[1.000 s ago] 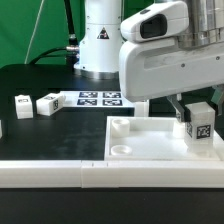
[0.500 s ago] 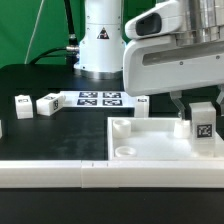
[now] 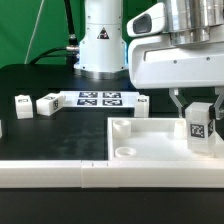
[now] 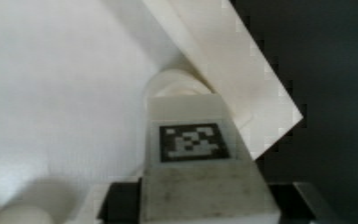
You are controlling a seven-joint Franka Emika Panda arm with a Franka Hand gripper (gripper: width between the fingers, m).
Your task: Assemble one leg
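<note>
My gripper [image 3: 200, 112] is shut on a leg [image 3: 200, 126], a small white block with a black-and-white tag, held upright over the right part of the large flat white square part [image 3: 150, 140]. In the wrist view the leg [image 4: 194, 150] fills the middle between my fingers [image 4: 126, 200], its far end pointing at a corner of the square part [image 4: 60, 90]. Two more legs [image 3: 22, 105] [image 3: 47, 103] lie on the black table at the exterior view's left. Whether the held leg touches the square part I cannot tell.
The marker board [image 3: 100, 98] lies behind the square part, before the robot base [image 3: 103, 40]. A white rail [image 3: 60, 172] runs along the table's front edge. Another white block [image 3: 142, 103] lies by the marker board.
My gripper with the leg has turned in place, over the square part. The loose legs have not moved.
</note>
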